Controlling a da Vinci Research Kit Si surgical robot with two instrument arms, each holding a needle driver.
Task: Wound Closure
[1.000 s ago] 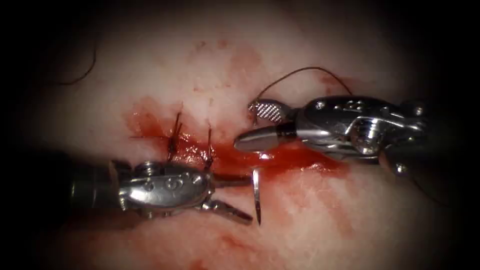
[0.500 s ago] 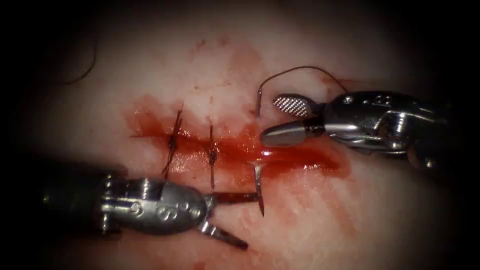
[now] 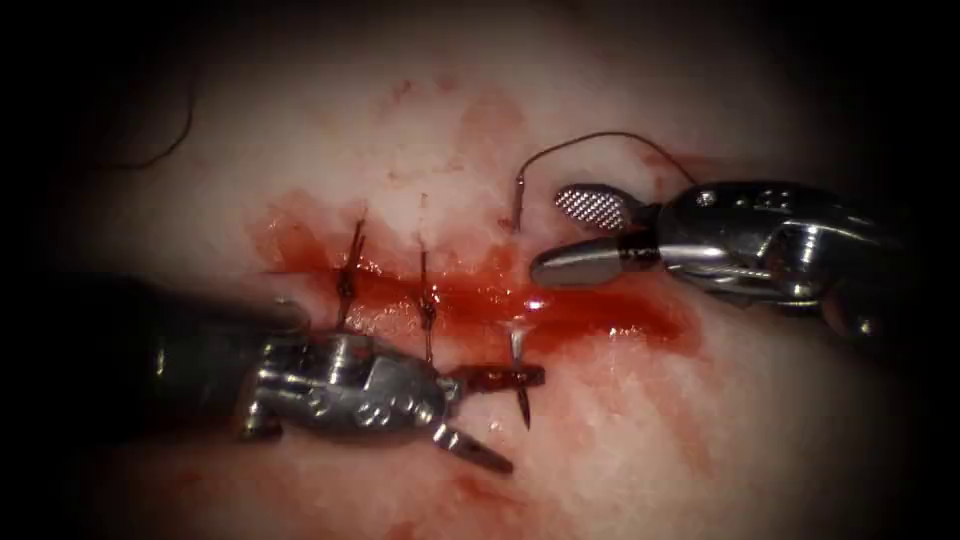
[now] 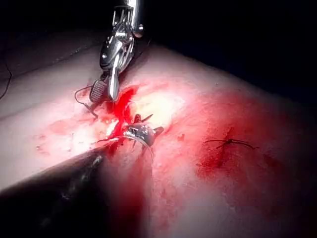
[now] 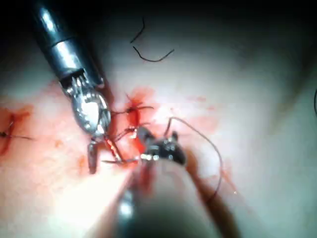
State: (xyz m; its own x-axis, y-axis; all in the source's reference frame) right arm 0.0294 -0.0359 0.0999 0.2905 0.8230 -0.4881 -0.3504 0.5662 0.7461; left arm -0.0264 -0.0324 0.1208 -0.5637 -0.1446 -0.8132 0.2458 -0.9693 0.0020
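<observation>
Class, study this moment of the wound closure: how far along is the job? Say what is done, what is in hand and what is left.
Done: two stitches cross the cut toward its left. In hand: the needle stands in the tissue through the cut, its tip out below; the left tool has open jaws at the tip, the right tool open, holding nothing; thread trails above. Left: the red, open stretch to the right.

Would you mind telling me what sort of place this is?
Likely a surgical-robot suturing practice bench: tissue with a stitched cut, a needle through it, thread, and the open left tool and right tool.
</observation>
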